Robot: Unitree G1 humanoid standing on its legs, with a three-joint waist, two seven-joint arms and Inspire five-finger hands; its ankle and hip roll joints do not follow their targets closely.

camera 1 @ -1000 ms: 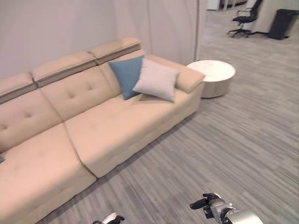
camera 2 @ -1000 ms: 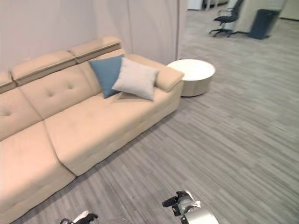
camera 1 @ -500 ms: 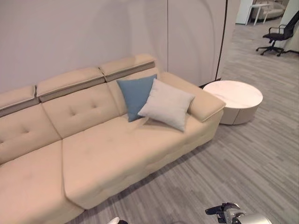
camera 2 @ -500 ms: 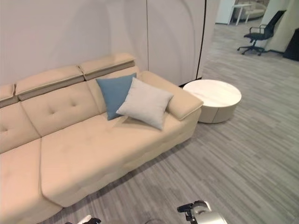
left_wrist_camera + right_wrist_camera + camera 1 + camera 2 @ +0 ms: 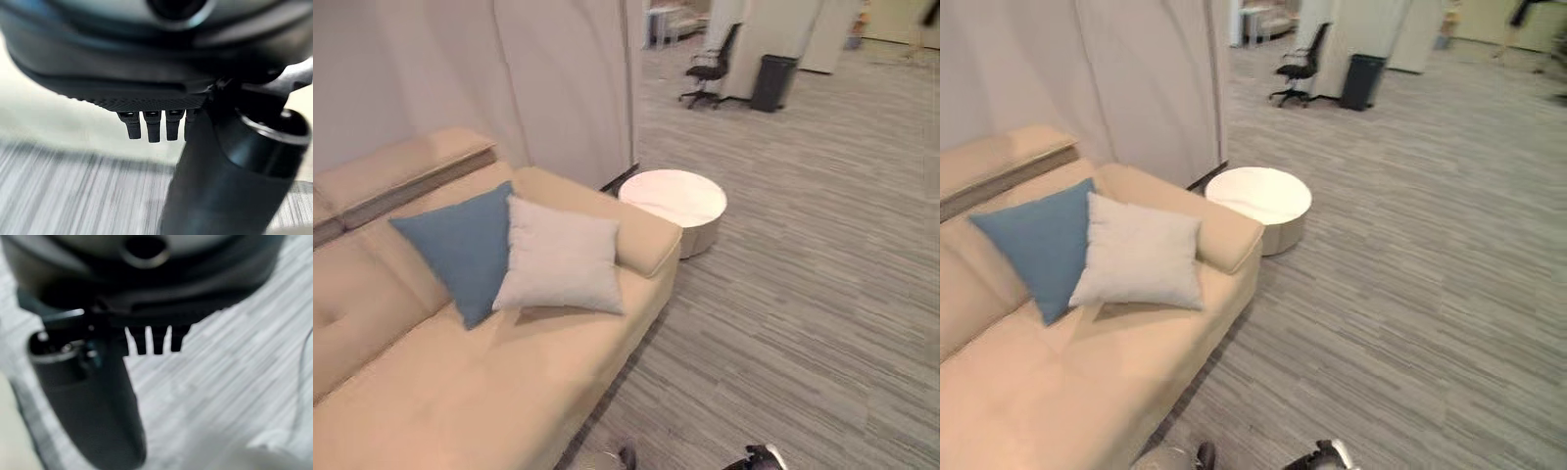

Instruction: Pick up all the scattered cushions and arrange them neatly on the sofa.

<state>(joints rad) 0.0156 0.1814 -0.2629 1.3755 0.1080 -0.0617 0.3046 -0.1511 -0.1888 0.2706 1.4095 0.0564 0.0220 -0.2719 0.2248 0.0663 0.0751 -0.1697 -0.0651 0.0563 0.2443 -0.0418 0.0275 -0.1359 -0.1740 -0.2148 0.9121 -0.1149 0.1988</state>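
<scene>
Grey striped carpet [image 5: 803, 294] runs from the near edge to the far end of the room, and both hands hang low over it with nothing in them.

The right hand [image 5: 146, 328] shows its fingers [image 5: 155, 343] straight and relaxed, the thumb [image 5: 105, 406] standing out beside them, with bare floor past them; its tip also peeks in at the near edge of the head views [image 5: 759, 457]. The left hand [image 5: 156, 105] is likewise slack, fingers [image 5: 152, 129] straight, holding nothing, with pale upholstery and carpet beyond it. Arms at rest like this suit a robot that is walking or looking round rather than reaching.

Further out, to the left, stands the beige sofa [image 5: 460, 392]. Two cushions sit at its right end: the blue cushion [image 5: 455, 250] leans askew against the backrest, and the cream cushion [image 5: 560, 257] leans in front of it, overlapping it and touching the armrest [image 5: 607, 220]. Propped this way they lean askew and look untidy, so I judge these two not yet neatly placed.

Just beyond the armrest is a round white table [image 5: 674, 201], and at the far end an office chair [image 5: 710, 70] and a dark bin [image 5: 771, 81]. No cushion lies on the visible floor, so the task needs either the two cushions straightened or a search elsewhere.
</scene>
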